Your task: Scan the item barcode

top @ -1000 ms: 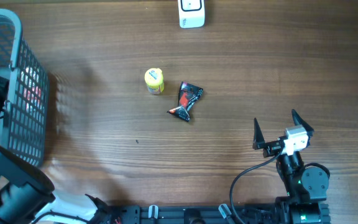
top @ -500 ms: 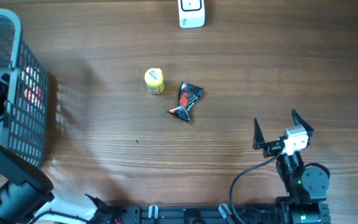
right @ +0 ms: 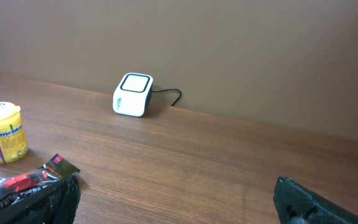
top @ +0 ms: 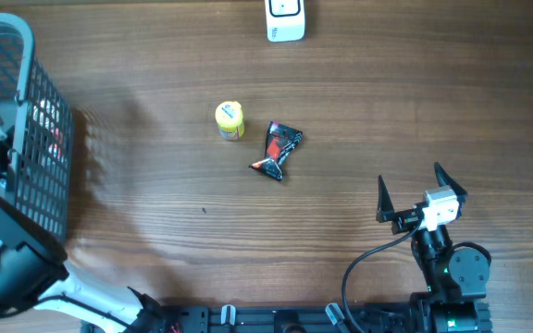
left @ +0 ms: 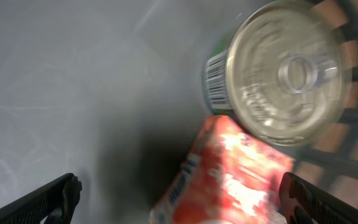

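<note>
**Left hand hanging open over a can and a packet in the basket**

The left hand [left: 179, 184] is reaching down inside the grey mesh basket [top: 50, 139] at the counter's [top: 155, 213] left edge, its two fingers [left: 50, 199] spread wide apart and gripping nothing. In its wrist view, a silver-lidded can [left: 284, 68] is lying against the basket wall, showing a strip of barcode [left: 215, 78] on its side. A red packet [left: 229, 174] is lying just below the can and touching it, between the open fingers. The view is blurred, so the packet's print is not readable.

The right hand [top: 412, 185] is sitting near the counter's right front edge, also spread wide and empty. It is facing the white scanner [right: 133, 94], which is standing at the far edge with its cable running off behind it. A yellow tub [top: 229, 120] and a black-and-red wrapper [top: 277, 150] are lying just beside each other in the middle of the counter, well apart from both hands.
</note>
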### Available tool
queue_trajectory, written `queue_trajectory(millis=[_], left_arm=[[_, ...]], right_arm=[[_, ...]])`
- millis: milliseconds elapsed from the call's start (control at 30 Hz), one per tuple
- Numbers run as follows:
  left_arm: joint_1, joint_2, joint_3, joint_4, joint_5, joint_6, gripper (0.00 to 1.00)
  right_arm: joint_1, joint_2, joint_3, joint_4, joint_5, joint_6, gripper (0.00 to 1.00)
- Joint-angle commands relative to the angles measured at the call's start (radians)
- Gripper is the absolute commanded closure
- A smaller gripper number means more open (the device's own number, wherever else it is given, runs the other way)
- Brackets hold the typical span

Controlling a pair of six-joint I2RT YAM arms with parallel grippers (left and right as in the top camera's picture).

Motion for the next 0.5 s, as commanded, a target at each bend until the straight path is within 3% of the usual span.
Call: queue_trajectory(millis=[0, 467], left_arm=[[-0.024, 0.046, 0.004, -0.005, 0.008, 0.046, 0.0], [-0.023, 0.05, 0.004, -0.033, -0.198, 0.05, 0.0]], right_arm=[[0.001, -0.005, -0.001, 0.003, 0.007, 0.019, 0.0], [0.001, -0.005, -0.001, 0.003, 0.007, 0.018, 0.0]])
